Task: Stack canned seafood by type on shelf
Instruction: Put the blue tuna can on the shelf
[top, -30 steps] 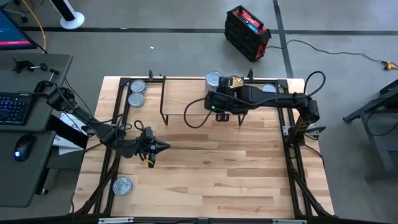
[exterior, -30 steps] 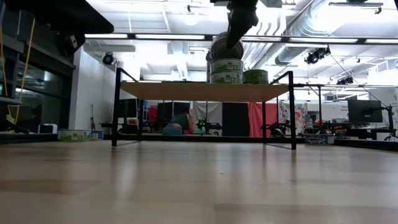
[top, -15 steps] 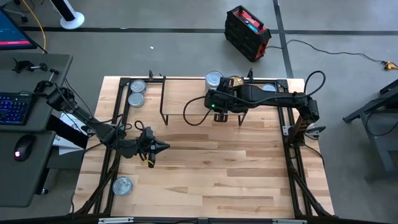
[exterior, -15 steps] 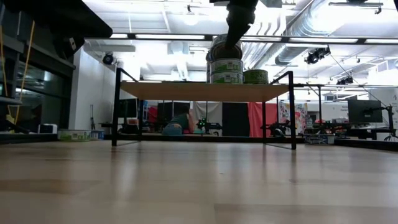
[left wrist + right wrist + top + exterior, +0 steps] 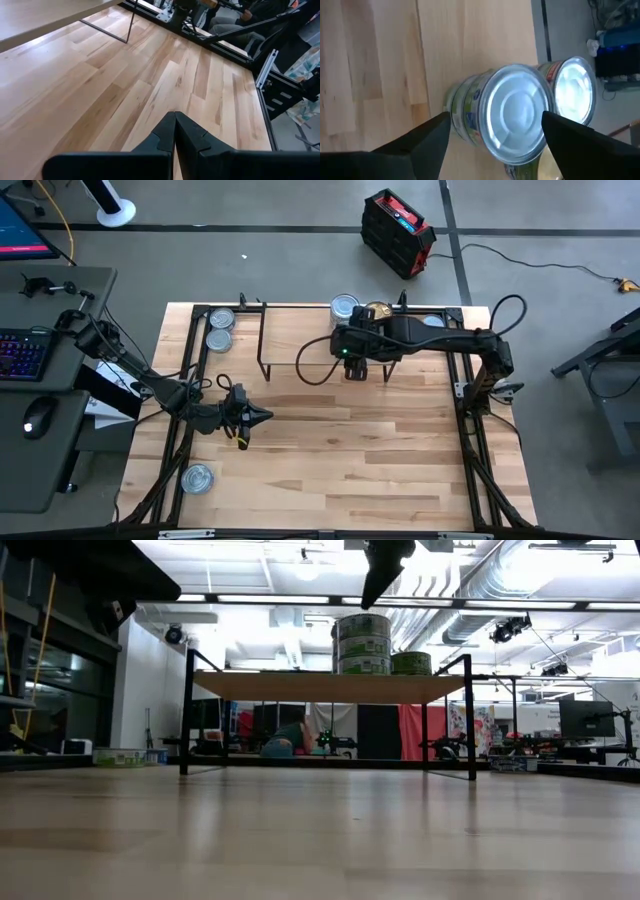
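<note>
A: Tin stack (image 5: 363, 643) sits on shelf (image 5: 330, 686), frame center-top; right gripper (image 5: 492, 132) above it, fingers apart, empty. Left gripper (image 5: 174, 131) pinched together, idle lower left.

B: Tins look rigid, slick, light — grip by sides.

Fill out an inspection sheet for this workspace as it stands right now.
Surface: wooden table, mostly bare.
Job's things: shelf holds a stack of tins with a lower tin beside it; two tins at the table's far left corner, one tin near the front left.
Clutter: nothing seen on the table.
Grippers: right gripper above the stack, jaws open, nothing held; left gripper over bare table, jaws shut, empty.
Cables: black cable looping off the right arm.
Surroundings: red and black case on the floor; desk with keyboard to the left.
</note>
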Controlling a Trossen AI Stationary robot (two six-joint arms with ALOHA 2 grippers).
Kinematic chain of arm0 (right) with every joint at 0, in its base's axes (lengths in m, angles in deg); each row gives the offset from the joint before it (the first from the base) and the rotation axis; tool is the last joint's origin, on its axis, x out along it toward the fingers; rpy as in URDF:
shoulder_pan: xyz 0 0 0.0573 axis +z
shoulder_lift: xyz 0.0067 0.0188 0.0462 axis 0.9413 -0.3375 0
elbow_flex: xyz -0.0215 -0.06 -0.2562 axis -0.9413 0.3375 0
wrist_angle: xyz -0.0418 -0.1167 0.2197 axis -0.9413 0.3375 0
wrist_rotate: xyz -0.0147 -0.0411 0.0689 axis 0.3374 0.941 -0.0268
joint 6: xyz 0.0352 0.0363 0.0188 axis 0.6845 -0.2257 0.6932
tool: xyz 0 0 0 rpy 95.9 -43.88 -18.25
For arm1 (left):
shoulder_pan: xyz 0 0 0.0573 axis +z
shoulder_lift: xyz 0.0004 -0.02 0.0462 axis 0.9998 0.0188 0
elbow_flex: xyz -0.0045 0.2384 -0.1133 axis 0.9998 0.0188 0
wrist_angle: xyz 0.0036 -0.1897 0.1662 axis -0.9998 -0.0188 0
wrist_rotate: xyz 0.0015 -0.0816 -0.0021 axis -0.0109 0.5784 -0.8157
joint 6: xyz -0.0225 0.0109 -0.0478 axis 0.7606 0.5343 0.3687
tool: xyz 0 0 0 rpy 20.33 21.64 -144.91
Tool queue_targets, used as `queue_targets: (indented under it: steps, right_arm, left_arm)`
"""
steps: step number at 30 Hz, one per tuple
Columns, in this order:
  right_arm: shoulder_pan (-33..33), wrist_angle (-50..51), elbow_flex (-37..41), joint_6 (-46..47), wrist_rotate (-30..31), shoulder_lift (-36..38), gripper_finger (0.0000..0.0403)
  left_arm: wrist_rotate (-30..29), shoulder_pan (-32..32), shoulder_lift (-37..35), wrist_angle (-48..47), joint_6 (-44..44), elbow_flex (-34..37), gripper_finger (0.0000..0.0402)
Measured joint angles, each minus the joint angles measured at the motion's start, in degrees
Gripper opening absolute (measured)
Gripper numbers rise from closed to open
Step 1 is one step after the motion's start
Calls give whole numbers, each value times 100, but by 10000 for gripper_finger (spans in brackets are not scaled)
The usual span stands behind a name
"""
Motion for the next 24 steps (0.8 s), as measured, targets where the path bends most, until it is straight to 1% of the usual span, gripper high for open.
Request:
queue_targets:
  steps: [4,6,8,11,14,16,17,19,20,22,24]
  right_arm:
    - [1,55,-265,-173,-32,-1,304]
    - [40,54,-494,-64,-99,-2,304]
    - [82,56,-748,168,-185,0,304]
    - [151,59,-1100,866,-387,0,304]
    - [214,58,-1258,1842,-815,4,304]
    - [272,70,-1206,2122,-1351,4,304]
    - [314,104,-1127,2126,-1669,4,304]
    - [456,104,-849,2138,-2257,4,304]
    - [541,77,-639,2176,-2445,4,304]
    - [737,43,-134,2227,-2669,4,304]
    - [1016,-51,429,2342,-2535,2,301]
  left_arm:
    - [-1,2,0,15,-118,0,1]
    - [7,2,-81,33,-240,-18,1]
    - [4,17,-325,-58,-496,-214,1]
    - [1,122,-713,-301,-1001,-803,1]
    - [41,254,-841,-1088,-1374,-1493,1]
    - [393,308,-749,-2039,-1450,-1919,1]
    - [641,306,-641,-2512,-1303,-2076,1]
    - [1255,201,-317,-3258,-703,-2230,1]
    - [1662,80,-122,-3540,-339,-2221,1]
    - [2425,-376,371,-3691,391,-2131,1]
    - [3005,-1030,889,-3710,1039,-2100,1]
